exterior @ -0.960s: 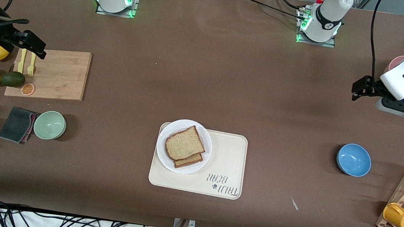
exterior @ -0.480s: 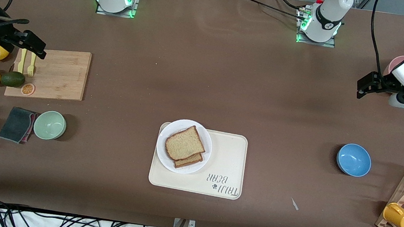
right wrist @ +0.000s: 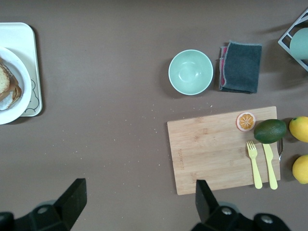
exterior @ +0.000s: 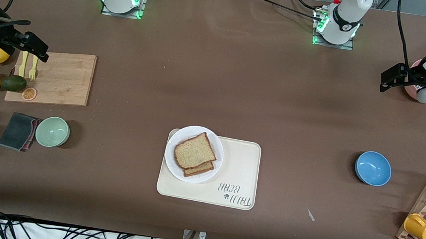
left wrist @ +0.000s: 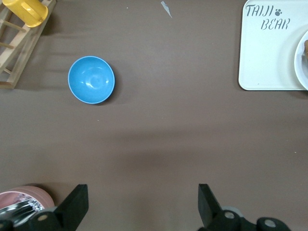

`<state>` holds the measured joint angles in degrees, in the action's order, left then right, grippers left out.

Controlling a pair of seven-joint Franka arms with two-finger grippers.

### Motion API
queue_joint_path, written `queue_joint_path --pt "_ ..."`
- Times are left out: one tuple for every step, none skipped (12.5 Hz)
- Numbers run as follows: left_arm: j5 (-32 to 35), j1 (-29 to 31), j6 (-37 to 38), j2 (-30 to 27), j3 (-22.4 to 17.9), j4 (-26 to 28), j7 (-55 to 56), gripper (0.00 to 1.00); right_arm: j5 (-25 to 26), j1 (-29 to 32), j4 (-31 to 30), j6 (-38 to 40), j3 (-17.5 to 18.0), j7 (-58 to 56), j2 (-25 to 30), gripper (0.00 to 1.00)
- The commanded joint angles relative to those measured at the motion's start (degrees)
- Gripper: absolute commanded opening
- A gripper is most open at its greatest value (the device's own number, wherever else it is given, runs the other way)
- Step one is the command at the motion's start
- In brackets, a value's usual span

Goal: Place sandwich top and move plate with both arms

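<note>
Sandwich top (exterior: 194, 150) lies on the plate (exterior: 172, 161), which sits on the tray's (exterior: 239, 171) corner nearer the right arm's end. Your left gripper (exterior: 389, 77) hangs wide open beside a pink cup (left wrist: 26, 196) — your right gripper (exterior: 34, 49), also wide, over the cutting board (exterior: 65, 81).

arms (exterior: 344, 13): white jointed shells, black collars, green-lit bases
tools (exterior: 395, 77): black, two-fingered
cables (exterior: 396, 32): black
</note>
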<state>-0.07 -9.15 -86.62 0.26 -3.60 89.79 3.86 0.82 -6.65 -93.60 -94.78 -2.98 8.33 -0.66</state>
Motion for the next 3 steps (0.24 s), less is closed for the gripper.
queue_joint_path --pt "-1.5 0.3 1.4 1.5 -0.4 -2.1 0.0 1.0 -0.2 0.2 1.3 1.2 0.0 -0.9 -0.3 1.0" --pt "-1.4 0.3 1.3 1.5 -0.4 -2.0 0.1 1.0 -0.2 0.2 1.3 1.2 0.0 -0.9 -0.4 1.0" --pt "-1.5 0.3 1.3 1.4 -0.4 -1.9 0.1 1.0 -0.2 0.2 1.3 1.2 0.0 -0.9 -0.4 1.0"
